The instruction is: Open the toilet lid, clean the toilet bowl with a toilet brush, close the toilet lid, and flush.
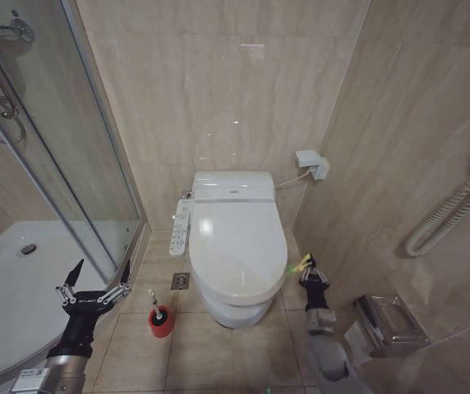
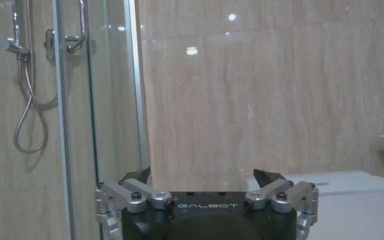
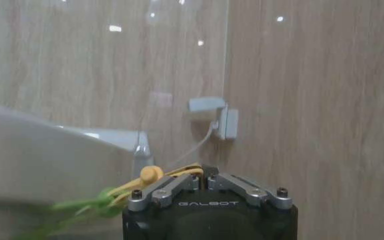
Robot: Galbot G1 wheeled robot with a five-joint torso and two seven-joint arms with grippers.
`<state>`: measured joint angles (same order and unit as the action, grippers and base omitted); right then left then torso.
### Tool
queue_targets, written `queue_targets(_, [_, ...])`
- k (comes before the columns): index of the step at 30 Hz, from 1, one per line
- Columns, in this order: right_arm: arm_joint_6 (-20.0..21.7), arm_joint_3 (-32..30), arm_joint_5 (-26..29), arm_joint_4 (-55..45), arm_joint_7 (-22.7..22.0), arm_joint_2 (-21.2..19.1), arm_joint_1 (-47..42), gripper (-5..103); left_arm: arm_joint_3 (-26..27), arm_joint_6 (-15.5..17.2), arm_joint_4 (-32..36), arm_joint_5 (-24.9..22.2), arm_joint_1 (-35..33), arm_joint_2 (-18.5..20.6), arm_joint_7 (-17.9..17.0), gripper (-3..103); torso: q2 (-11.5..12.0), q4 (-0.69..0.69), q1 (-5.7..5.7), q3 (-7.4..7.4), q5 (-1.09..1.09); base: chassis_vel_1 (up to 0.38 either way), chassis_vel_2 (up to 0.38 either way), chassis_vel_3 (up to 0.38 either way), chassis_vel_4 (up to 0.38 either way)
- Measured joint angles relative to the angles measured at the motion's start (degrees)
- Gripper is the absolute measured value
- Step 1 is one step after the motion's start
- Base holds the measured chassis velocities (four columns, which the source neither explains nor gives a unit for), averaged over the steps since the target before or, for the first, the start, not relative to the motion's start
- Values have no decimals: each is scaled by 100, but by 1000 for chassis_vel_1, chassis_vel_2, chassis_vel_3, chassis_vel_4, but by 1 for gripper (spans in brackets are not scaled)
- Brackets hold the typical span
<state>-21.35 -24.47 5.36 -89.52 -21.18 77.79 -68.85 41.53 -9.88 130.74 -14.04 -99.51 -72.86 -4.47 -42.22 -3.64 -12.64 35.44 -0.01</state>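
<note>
Toilet lid (image 1: 235, 246), the big white shiny plastic oval cover, is slightly raised at its front above the white ceramic toilet bowl (image 1: 233, 312). The bowl stands on the tan tile floor (image 1: 218, 361) against the back wall, with a white button panel (image 1: 179, 227) on its left side.

A small yellow-green tag (image 1: 300, 264) sticks out from the lid's right edge. The right gripper (image 1: 309, 268) is right at that tag. In the right wrist view, its black fingers (image 3: 178, 181) are pressed close together on the yellow-green tag (image 3: 122, 192), pinching it beside the lid's edge.

The left gripper (image 1: 97, 277) hangs in the air on the left, near the glass shower door (image 1: 79, 164) and well apart from the toilet. Its fingers are spread wide and it holds nothing.

The toilet brush (image 1: 155, 304), with its thin pale handle, stands in the short round red holder (image 1: 162, 322) on the floor, just beside the bowl's left front.
</note>
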Motion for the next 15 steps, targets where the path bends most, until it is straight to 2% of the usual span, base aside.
queue_targets(15, [515, 150, 257, 226, -85, -244, 965, 3, 0, 0, 0, 0, 0, 0, 0, 100, 0, -2, 1, 0, 0, 0, 0, 0, 0])
